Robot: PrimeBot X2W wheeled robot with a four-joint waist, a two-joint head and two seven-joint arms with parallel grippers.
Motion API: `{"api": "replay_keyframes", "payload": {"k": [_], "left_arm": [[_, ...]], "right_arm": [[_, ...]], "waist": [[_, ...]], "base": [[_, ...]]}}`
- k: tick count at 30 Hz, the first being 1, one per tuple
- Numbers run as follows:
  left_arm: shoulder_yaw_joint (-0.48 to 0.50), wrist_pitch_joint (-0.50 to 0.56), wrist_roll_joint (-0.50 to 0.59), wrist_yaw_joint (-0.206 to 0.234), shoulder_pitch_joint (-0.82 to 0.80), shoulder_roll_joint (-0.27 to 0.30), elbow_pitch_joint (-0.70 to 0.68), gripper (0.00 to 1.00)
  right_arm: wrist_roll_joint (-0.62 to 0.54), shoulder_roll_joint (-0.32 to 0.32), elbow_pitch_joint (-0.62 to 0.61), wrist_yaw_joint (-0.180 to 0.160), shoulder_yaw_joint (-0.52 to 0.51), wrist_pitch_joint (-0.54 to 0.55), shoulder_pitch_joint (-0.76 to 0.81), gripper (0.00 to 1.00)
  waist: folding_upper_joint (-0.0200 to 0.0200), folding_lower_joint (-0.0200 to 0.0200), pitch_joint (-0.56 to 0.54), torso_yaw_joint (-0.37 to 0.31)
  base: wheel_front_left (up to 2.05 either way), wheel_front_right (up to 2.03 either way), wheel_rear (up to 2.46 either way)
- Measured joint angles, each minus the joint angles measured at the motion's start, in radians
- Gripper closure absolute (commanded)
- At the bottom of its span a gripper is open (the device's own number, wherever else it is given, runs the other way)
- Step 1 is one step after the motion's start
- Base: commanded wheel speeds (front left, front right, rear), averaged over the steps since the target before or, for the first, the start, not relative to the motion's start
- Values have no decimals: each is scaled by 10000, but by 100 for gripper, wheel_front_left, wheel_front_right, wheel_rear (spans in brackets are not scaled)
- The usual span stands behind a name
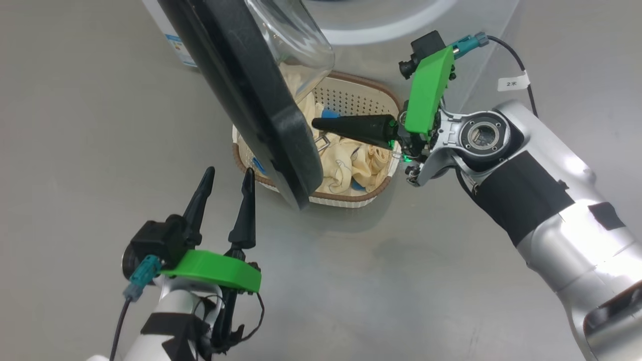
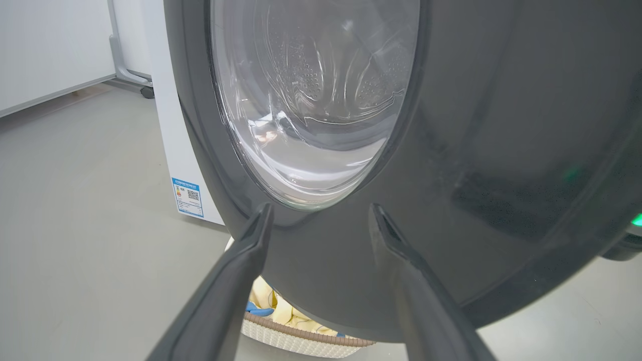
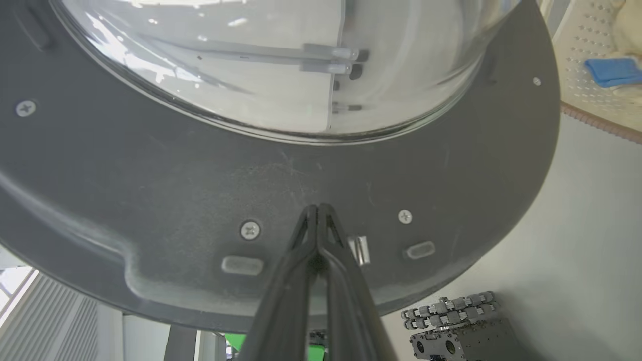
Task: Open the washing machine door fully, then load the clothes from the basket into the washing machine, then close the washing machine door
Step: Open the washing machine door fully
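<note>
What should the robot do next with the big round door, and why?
Probably push the washing machine door wider with the shut right gripper, whose tips sit at its inner side: it is only partly open and hangs over the basket of clothes.

The washing machine door is cut off by the head view's top edge, and behind its black rim the left side of the basket and part of the clothes are hidden. Beside the door in the left wrist view, the print on the blue label is too small to be read. Whether the door's inner face is touched by the tips of the right gripper cannot be told.
</note>
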Motion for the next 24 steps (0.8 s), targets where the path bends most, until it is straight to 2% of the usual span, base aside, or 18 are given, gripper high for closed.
{"api": "replay_keyframes", "payload": {"k": [6,9,10,17,19,24], "left_arm": [[309,0,165,0,18,4,19,0],[464,0,236,0,190,2,25,0],[464,0,236,0,190,2,25,0],[748,0,454,0,508,8,61,0],[913,0,548,0,730,19,61,0],[1085,0,639,0,1178,33,65,0]], "right_arm": [[-608,-378,-433,0,-138,-1221,370,100],[-1622,-732,-667,0,-123,-2435,634,100],[-1622,-732,-667,0,-123,-2435,634,100],[-4684,-1962,-1877,0,819,-5427,1334,100],[-5528,-2314,-2019,0,963,-6717,1894,100],[-7181,-2792,-1902,0,1049,-8460,2740,100]], "waist": [[0,-1,-292,-261],[0,0,-490,-453],[0,0,-490,-453],[0,-1,-1154,-872],[1,-1,-1483,-1083],[0,-1,-2022,-1461]], "base": [[0,0,0],[0,0,0],[0,0,0],[0,0,0],[0,0,0],[0,0,0]]}}
